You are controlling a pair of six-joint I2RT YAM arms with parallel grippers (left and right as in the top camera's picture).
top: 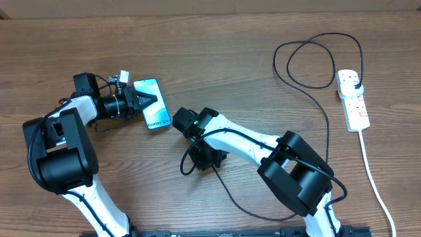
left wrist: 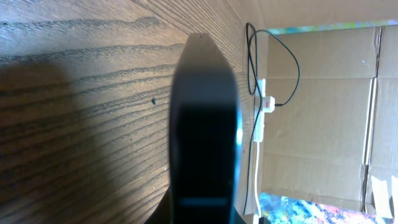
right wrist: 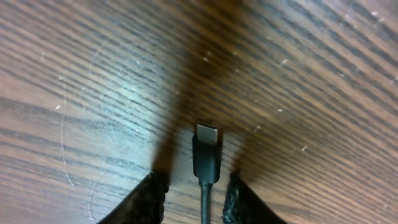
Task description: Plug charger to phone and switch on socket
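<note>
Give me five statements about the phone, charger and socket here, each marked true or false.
1. The phone lies screen up and lit. True.
2. The charger's connector is already in the phone. False: its tip shows bare between the right gripper's fingers.
3. The charger's black plug sits in the socket. True.
4. The left gripper is wide open, away from the phone. False: it is shut, its tips over the phone's screen.
5. The socket lies by the left arm. False: it lies at the far right of the overhead view.
</note>
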